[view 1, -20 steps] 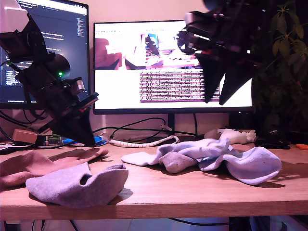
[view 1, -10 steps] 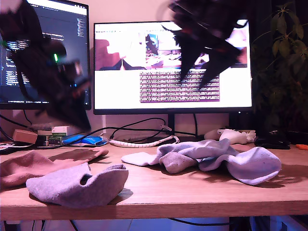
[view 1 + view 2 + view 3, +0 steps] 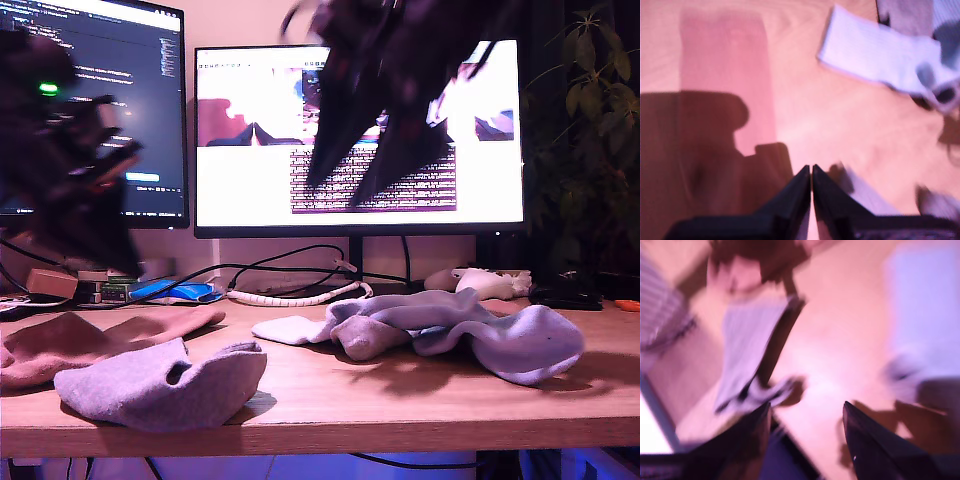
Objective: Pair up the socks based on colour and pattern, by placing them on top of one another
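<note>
Sorting seems barely begun — closed, empty first gripper [image 3: 811, 172] and wide-open, empty second gripper [image 3: 807, 412] (both blurred) need a limp pale-blue fabric sock [image 3: 525, 342] next.

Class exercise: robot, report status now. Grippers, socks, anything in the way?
My first gripper shut, empty; my second gripper open, empty. Limp fabric socks on wooden desk, unpaired. Nothing blocking seen.

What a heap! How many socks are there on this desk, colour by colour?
Pink sock: 1
Grey-lavender sock, lying alone: 1
Pale socks in the tangled heap (white, bluish, greyish): at least 3; the tangle hides any more
Total: at least 5
</note>
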`<state>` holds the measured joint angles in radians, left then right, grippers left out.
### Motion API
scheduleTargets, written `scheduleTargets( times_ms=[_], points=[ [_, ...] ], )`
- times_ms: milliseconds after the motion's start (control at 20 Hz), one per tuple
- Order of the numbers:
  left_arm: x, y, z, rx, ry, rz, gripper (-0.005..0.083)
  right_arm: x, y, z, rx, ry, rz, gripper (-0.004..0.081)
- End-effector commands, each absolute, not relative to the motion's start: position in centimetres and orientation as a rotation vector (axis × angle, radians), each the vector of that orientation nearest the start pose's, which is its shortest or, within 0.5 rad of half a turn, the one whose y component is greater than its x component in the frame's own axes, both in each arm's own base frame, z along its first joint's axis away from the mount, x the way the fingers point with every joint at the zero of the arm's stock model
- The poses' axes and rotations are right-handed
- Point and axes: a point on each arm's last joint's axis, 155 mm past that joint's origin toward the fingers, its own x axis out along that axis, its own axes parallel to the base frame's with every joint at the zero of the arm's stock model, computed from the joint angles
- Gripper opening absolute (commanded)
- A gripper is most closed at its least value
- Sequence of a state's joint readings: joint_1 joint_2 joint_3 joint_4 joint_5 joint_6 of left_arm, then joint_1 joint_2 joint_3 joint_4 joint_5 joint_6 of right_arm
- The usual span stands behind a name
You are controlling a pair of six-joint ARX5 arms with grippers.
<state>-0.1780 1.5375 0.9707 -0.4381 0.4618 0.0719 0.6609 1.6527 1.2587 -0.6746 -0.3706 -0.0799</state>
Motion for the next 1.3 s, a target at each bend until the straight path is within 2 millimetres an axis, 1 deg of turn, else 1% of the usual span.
scheduleTargets(
  times_ms=[0, 50, 150, 200, 250, 350, 450, 550, 600, 650, 700, 750, 800, 900, 1050, 1200, 1250],
  points=[
    [34.4, -14.7, 9.8, -0.086, 0.963, -0.62, -0.0024, 26.9, 31.8, 11.3, -0.243, 1.062, 1.039, 0.0406],
    [33.7, -14.5, 9.9, -0.093, 0.971, -0.616, -0.0024, 26.3, 32.3, 10.4, -0.239, 1.094, 1.046, 0.0406],
    [32.8, -14.4, 10.4, -0.094, 0.981, -0.616, -0.0024, 25.5, 32.8, 8.0, -0.161, 1.22, 0.983, 0.0407],
    [32.6, -14.4, 10.6, -0.091, 0.978, -0.618, -0.0024, 25.2, 33.1, 6.8, -0.133, 1.27, 0.961, 0.0429],
    [32.4, -14.5, 10.9, -0.089, 0.972, -0.622, -0.0024, 25.0, 33.5, 5.8, -0.142, 1.283, 0.966, 0.0452],
    [32.3, -14.7, 11.2, -0.083, 0.964, -0.63, -0.0024, 24.8, 34.0, 4.3, -0.15, 1.306, 0.967, 0.0459],
    [32.2, -14.9, 11.3, -0.079, 0.963, -0.638, -0.0024, 24.8, 34.3, 3.2, -0.118, 1.34, 0.936, 0.046],
    [32.1, -15.1, 11.3, -0.077, 0.964, -0.642, -0.0024, 25.0, 34.5, 2.6, -0.113, 1.343, 0.932, 0.0456],
    [32.1, -15.1, 11.3, -0.077, 0.964, -0.642, -0.0024, 25.2, 34.7, 2.7, -0.099, 1.338, 0.925, 0.0435],
    [32.1, -15.1, 11.3, -0.077, 0.963, -0.642, -0.0024, 25.5, 35.1, 2.8, -0.091, 1.321, 0.93, 0.0365],
    [32.1, -15.1, 11.3, -0.077, 0.964, -0.642, -0.0024, 25.6, 35.4, 3.0, -0.088, 1.308, 0.936, 0.0225],
    [32.1, -15.1, 11.3, -0.077, 0.964, -0.642, -0.0024, 25.8, 35.6, 3.2, -0.083, 1.294, 0.94, 0.0056],
    [32.0, -15.1, 11.3, -0.077, 0.966, -0.642, -0.0024, 26.0, 35.7, 3.5, -0.076, 1.288, 0.935, -0.0003],
    [32.0, -15.1, 11.2, -0.073, 0.967, -0.645, -0.0024, 26.5, 35.8, 3.9, -0.071, 1.274, 0.922, -0.0014],
    [32.2, -15.1, 11.3, -0.069, 0.961, -0.639, -0.0024, 28.3, 34.9, 5.2, -0.086, 1.229, 0.865, -0.0014],
    [32.5, -14.5, 11.1, -0.049, 0.958, -0.604, -0.0024, 29.8, 33.8, 7.7, -0.089, 1.158, 0.847, -0.0014],
    [32.6, -14.3, 11.0, -0.044, 0.958, -0.595, -0.0024, 30.3, 33.1, 8.4, -0.089, 1.143, 0.824, -0.0014]
  ],
)
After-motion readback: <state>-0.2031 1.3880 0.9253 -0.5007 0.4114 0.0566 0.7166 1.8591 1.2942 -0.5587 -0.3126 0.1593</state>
